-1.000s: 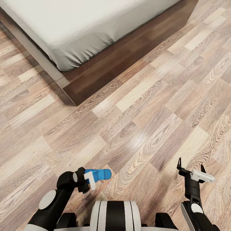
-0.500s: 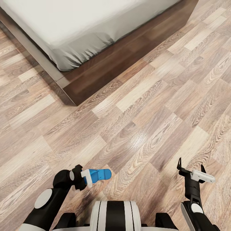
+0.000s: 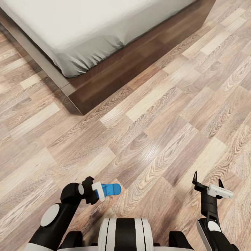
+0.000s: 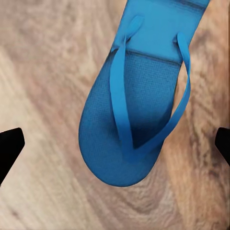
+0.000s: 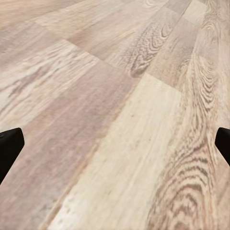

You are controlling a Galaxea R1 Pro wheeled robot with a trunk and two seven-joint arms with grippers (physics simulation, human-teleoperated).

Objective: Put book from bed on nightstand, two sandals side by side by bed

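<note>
Left pincer (image 4: 115, 143) spread wide, poised over blue sandal (image 4: 136, 96) lying strap-up on the floor (image 3: 157, 132), well apart from the bed (image 3: 104, 73); likely lining up a pickup. Right pincer (image 3: 207, 178) released, idle.

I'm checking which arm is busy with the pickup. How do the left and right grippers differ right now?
The left gripper sits low over the blue sandal, with the sandal lying on the floor between its spread fingers; the right gripper has only bare planks ahead. The left gripper points sideways toward the robot's middle; the right gripper points forward, away from the robot. Both are open and hold nothing.
</note>
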